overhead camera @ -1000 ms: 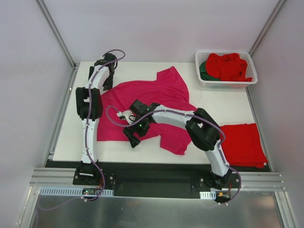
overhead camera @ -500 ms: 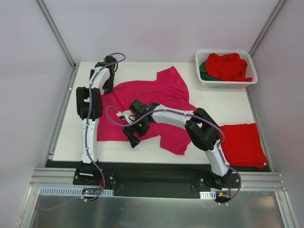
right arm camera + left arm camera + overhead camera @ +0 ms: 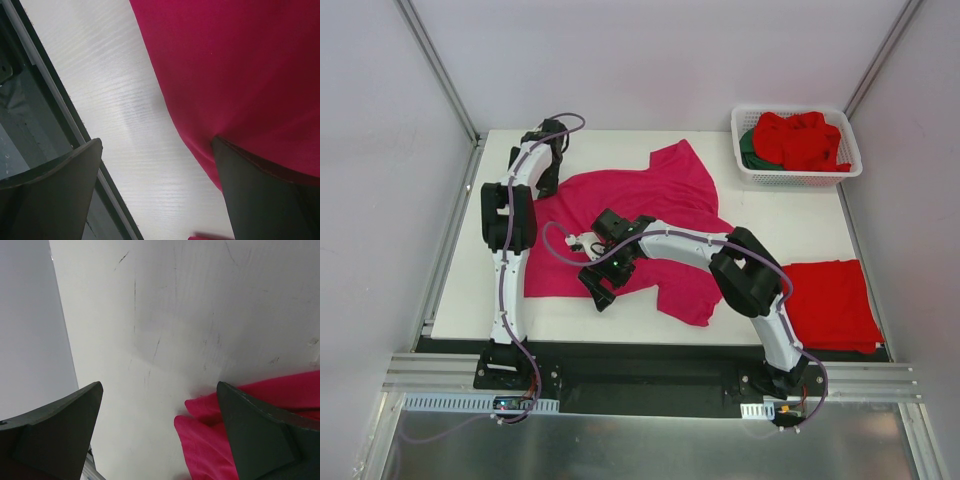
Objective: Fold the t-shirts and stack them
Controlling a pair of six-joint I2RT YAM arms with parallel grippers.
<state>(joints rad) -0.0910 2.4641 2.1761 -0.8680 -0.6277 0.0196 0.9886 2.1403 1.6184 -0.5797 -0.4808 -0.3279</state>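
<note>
A magenta-pink t-shirt (image 3: 620, 215) lies spread and rumpled across the middle of the table. My left gripper (image 3: 546, 180) is open at the shirt's far left corner; in the left wrist view its right finger is over the pink cloth (image 3: 210, 440). My right gripper (image 3: 597, 290) is open at the shirt's near edge; in the right wrist view one finger is over the pink cloth (image 3: 240, 75), the other over bare table. A folded red t-shirt (image 3: 830, 303) lies at the near right. More red shirts (image 3: 800, 140) and a dark green one (image 3: 749, 148) sit in the basket.
A white slotted basket (image 3: 796, 177) stands at the back right corner. The table's near edge with a black rail (image 3: 45, 125) shows close to my right gripper. Grey walls enclose the table on three sides.
</note>
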